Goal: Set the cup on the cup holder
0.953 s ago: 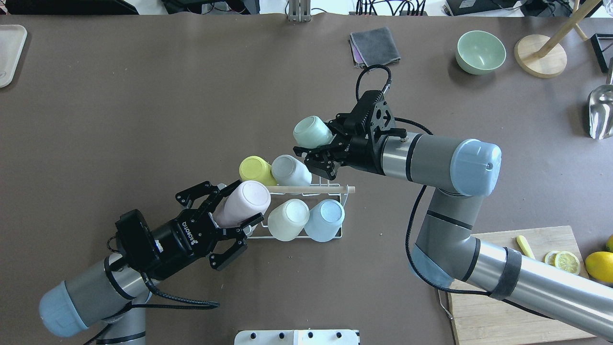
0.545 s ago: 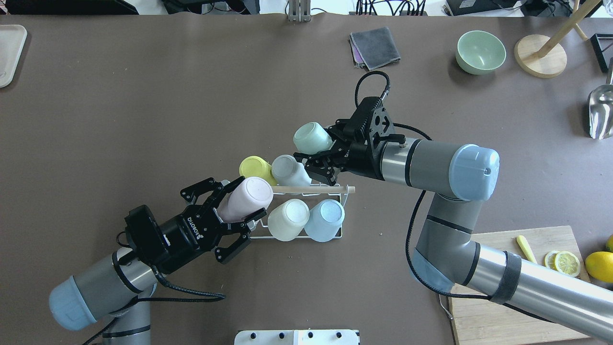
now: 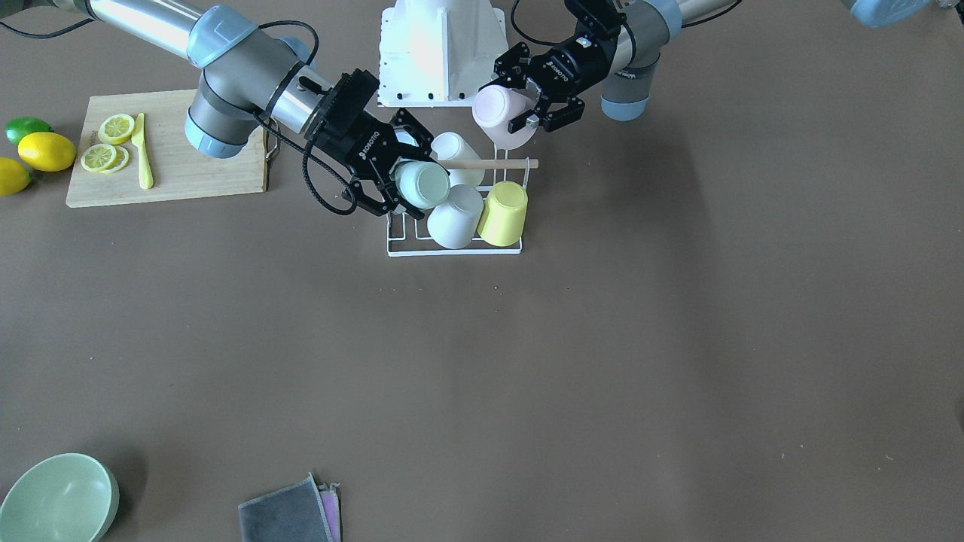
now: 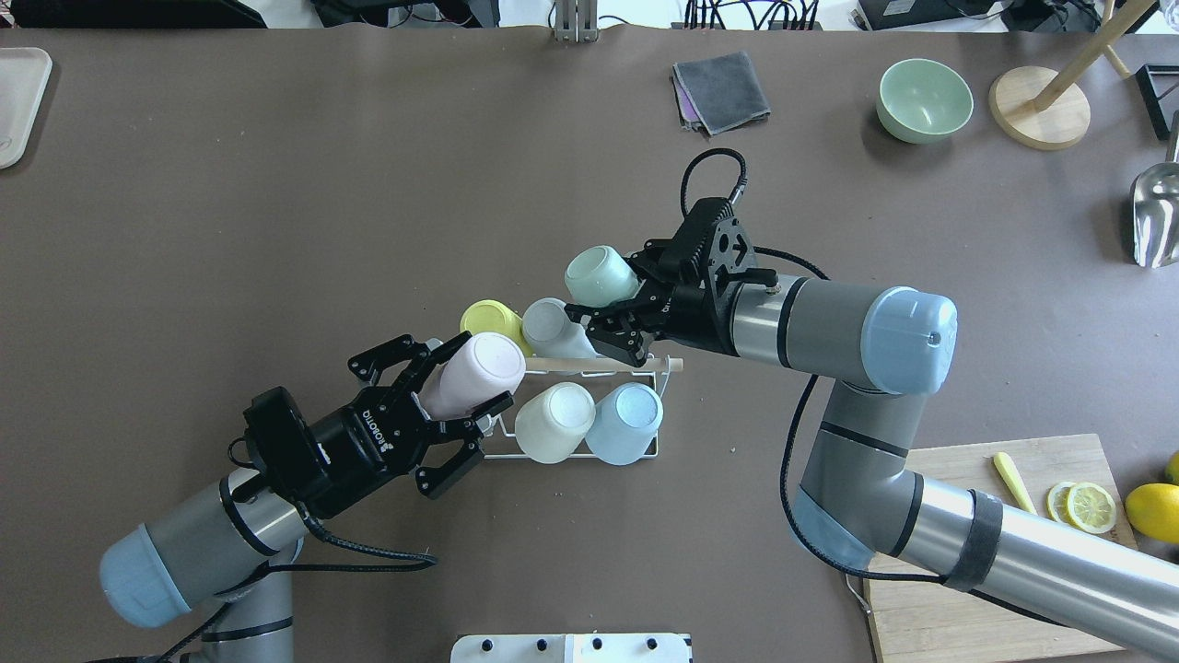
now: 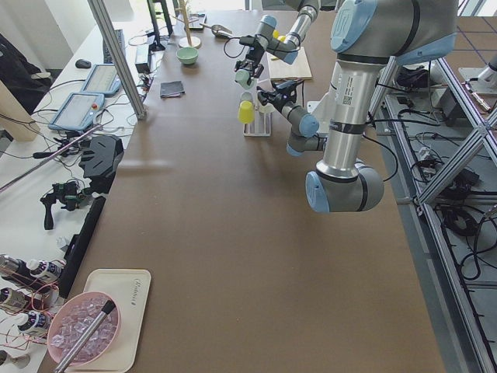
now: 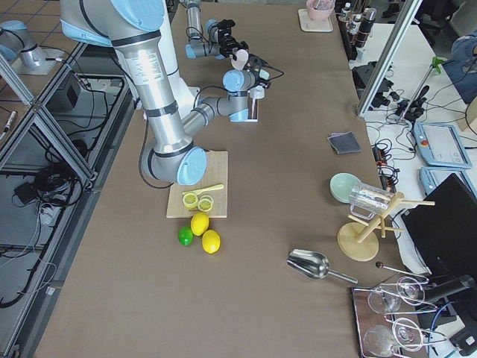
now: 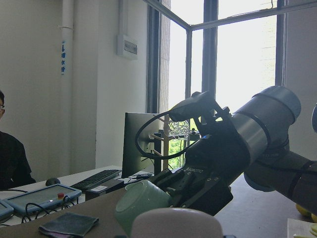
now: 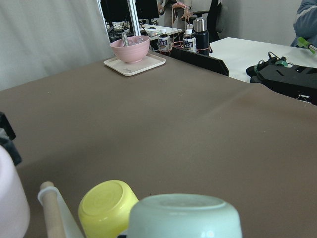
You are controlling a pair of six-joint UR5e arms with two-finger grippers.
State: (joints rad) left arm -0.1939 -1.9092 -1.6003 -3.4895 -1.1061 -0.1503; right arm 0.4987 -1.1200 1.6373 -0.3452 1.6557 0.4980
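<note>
The cup holder [image 4: 576,455], a white wire rack with a wooden rod [image 4: 603,366] across its top, stands mid-table and carries a yellow cup [image 4: 491,321], a grey cup [image 4: 551,327], a cream cup [image 4: 554,422] and a light blue cup [image 4: 626,422]. My left gripper [image 4: 479,376] is shut on a pink cup [image 4: 474,373] and holds it tilted at the rack's left end. My right gripper [image 4: 603,287] is shut on a mint-green cup [image 4: 599,274], just above the rack's far right corner. Both show in the front view: pink cup [image 3: 497,113], mint-green cup [image 3: 423,185].
A cutting board [image 4: 967,562] with lemon slices and a lemon [image 4: 1151,511] lie at the near right. A green bowl [image 4: 924,99], grey cloth [image 4: 720,89], wooden stand [image 4: 1041,109] and metal scoop [image 4: 1156,216] sit at the far right. A tray [image 4: 18,101] is far left.
My right gripper has brought the mint-green cup closer to the rack. My left gripper has shifted slightly forward and right with the pink cup. Both grips are unchanged.
</note>
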